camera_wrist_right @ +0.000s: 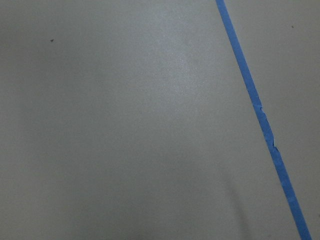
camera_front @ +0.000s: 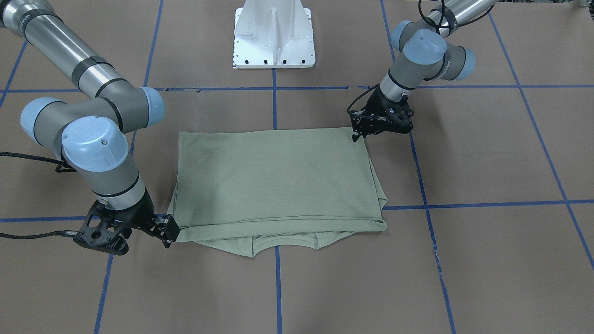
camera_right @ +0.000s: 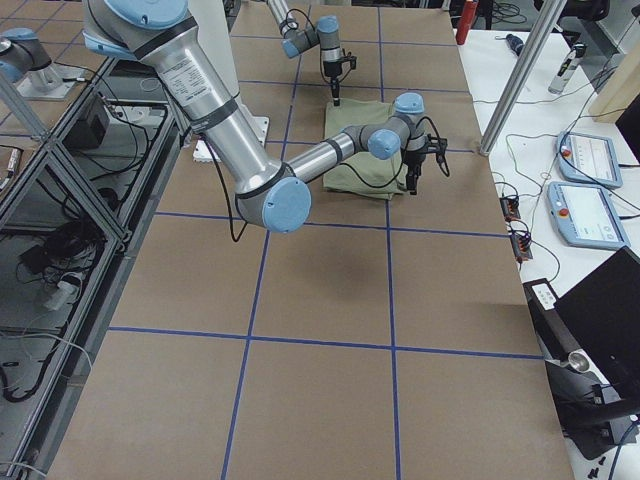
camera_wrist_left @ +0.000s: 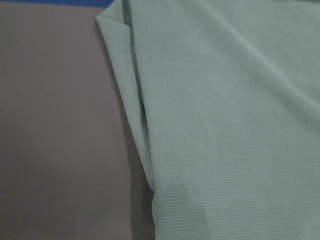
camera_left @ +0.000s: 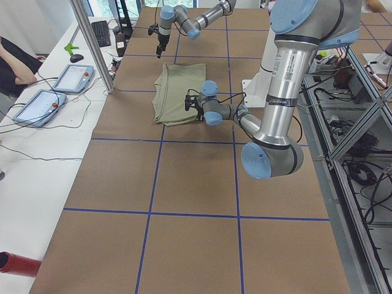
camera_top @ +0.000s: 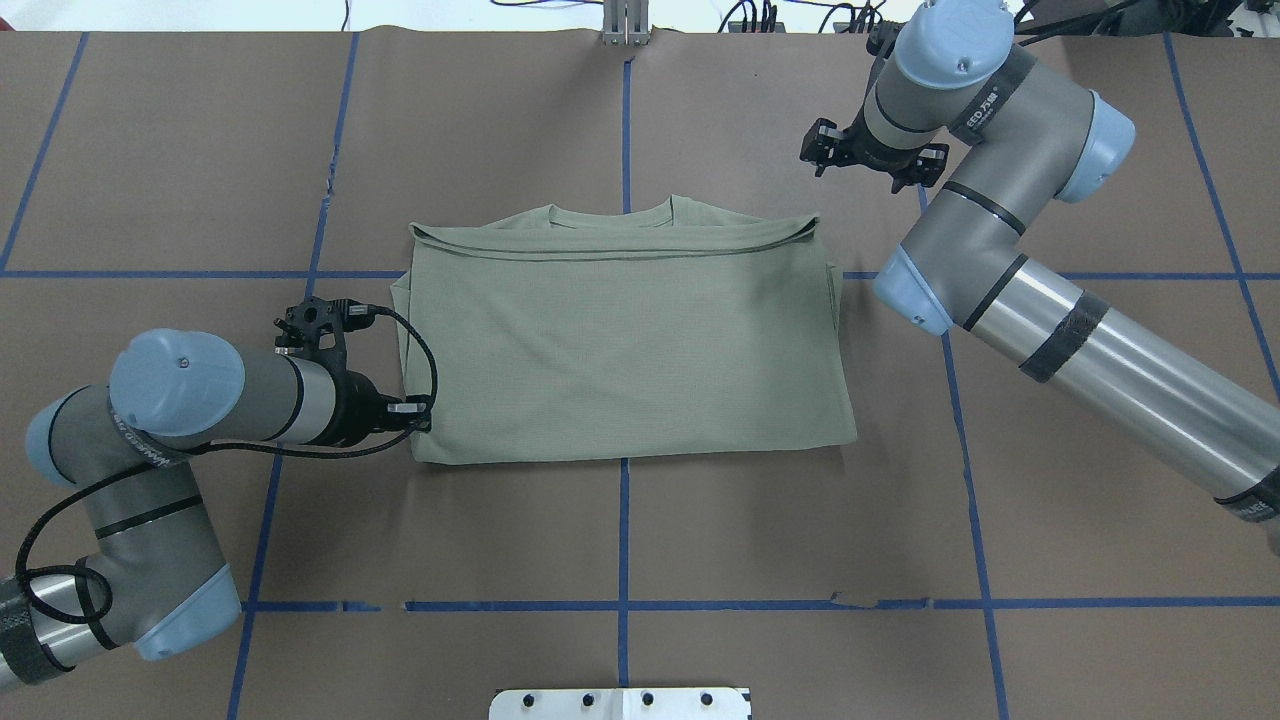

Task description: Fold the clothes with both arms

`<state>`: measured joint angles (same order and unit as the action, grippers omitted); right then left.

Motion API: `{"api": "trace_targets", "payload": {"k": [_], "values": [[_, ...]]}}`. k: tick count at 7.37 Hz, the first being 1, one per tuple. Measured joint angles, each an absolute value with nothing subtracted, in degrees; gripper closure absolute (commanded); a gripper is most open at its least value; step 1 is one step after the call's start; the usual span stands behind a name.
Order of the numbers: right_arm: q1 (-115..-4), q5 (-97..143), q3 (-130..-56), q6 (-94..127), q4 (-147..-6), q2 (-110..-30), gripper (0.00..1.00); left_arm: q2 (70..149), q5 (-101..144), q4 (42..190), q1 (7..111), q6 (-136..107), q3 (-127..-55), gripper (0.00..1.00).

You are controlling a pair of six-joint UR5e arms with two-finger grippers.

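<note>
Brown table [camera_top: 640, 520] w/ folded shirt [camera_top: 620, 340]; left end effector [camera_top: 418, 415], right end effector [camera_front: 168, 230] by opposite corners, grip unclear

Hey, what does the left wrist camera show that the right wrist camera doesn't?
Only the left wrist view shows the shirt, its layered folded edge running down the frame. Only the right wrist view shows a blue tape line crossing its whole frame diagonally, with no cloth. Both show the brown table cover.

shirt [camera_top: 620, 350] on table [camera_top: 700, 540] between left arm [camera_top: 200, 390] and right arm [camera_top: 1000, 250]
</note>
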<state>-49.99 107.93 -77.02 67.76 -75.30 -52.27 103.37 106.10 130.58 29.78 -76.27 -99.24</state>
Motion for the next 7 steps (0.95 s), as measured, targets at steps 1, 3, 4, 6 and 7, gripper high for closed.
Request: {"api": "trace_targets", "payload": {"k": [1,3,4,6,7], "values": [[-50.0,107.9,-77.0,67.8,-75.3,-52.4,0.0,103.0,106.3,130.5,30.0,-75.5,-99.7,1.0],[-49.9,107.9,-77.0,67.8,-75.3,-52.5,0.0,101.7,106.8,130.2,32.5,-68.5,-100.1,1.0],[-49.9,107.8,-77.0,67.9,-75.3,-52.5,0.0,101.3,107.1,130.0,35.9,-62.5,-99.0,1.0],[-49.9,107.9,-77.3,68.1,-75.2,-52.2,0.0,103.6,109.2,130.3,45.7,-49.1,-90.7,1.0],[-49.9,107.9,-77.6,68.2,-75.3,-52.1,0.0,107.8,109.8,130.4,49.8,-43.8,-84.0,1.0]]}}
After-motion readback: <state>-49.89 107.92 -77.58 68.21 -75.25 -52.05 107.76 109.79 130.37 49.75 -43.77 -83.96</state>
